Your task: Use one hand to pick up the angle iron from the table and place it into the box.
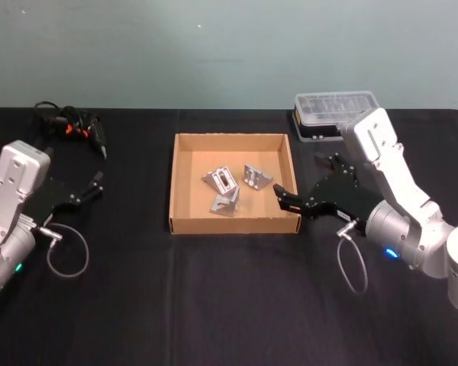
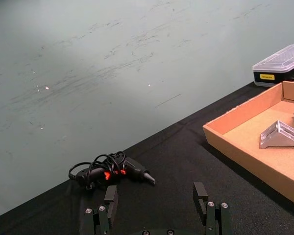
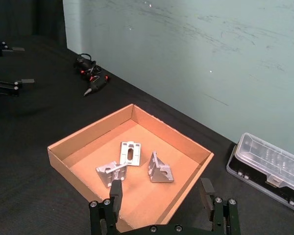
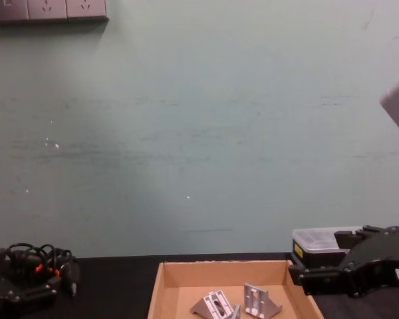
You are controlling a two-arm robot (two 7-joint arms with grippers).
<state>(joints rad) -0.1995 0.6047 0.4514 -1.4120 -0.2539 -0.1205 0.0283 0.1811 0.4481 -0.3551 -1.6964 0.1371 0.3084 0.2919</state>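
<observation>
Three silver angle irons lie inside the tan cardboard box (image 1: 177,183): one (image 1: 221,181) at the middle, one (image 1: 256,177) to its right, one (image 1: 224,203) nearer the front wall. My right gripper (image 1: 304,181) hovers open and empty just outside the box's right wall. In the right wrist view its fingers (image 3: 116,196) straddle the box's near corner (image 3: 186,191), with the angle irons (image 3: 130,152) beyond. My left gripper (image 1: 88,189) hovers open above the black table (image 1: 229,290) far left of the box.
A clear-lidded black organiser case (image 1: 332,114) stands behind the right arm. A black tool with orange marks and a coiled cable (image 1: 76,128) lies at the back left. Cable loops hang under both wrists.
</observation>
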